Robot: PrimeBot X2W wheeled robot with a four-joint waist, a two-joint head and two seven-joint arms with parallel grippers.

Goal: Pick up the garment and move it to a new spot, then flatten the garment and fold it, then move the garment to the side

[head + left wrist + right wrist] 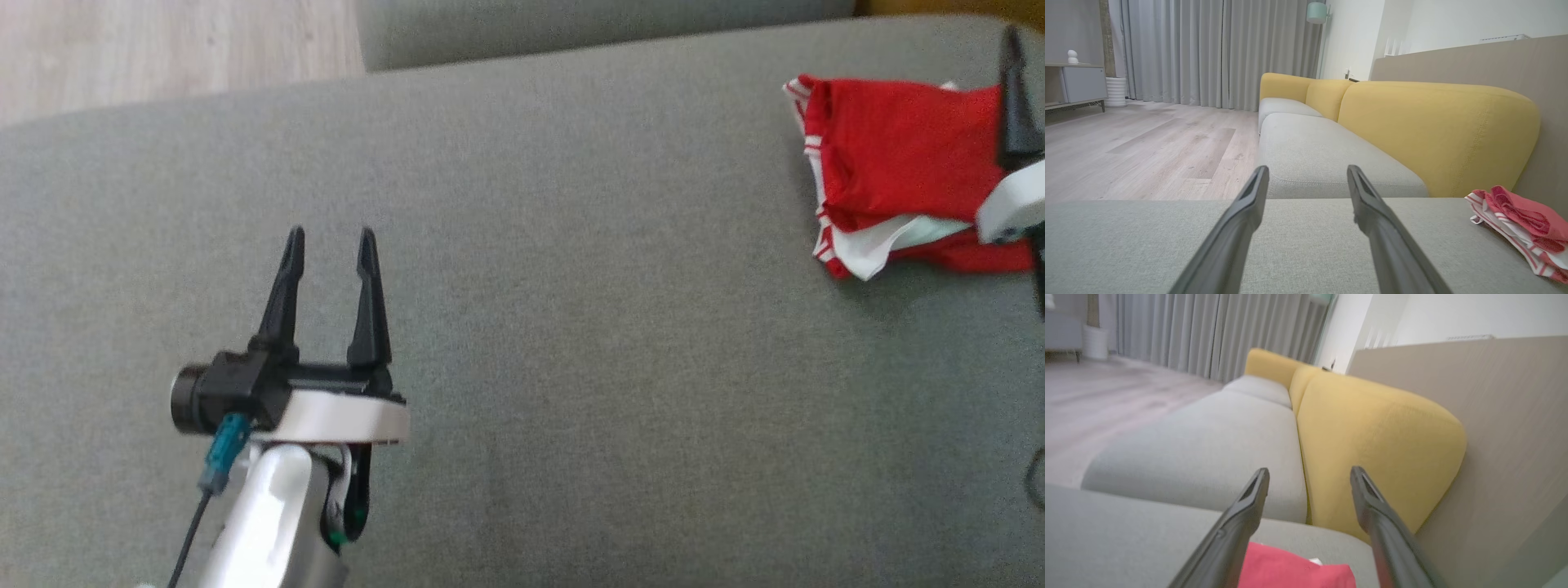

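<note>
Head view has the garment, red with white striped trim, bunched in a layered heap at the far right of the grey sofa seat. The right gripper hovers just over it, fingers spread wide with nothing in them. The left gripper is just as wide, well apart over bare cushion. Honestly this fits either a crumpled heap waiting for pickup or a folded one parked to the side, can't call it. The striped hem faces the robot's left. Its long axis seems to run left-right, but the right end is cut off.
</note>
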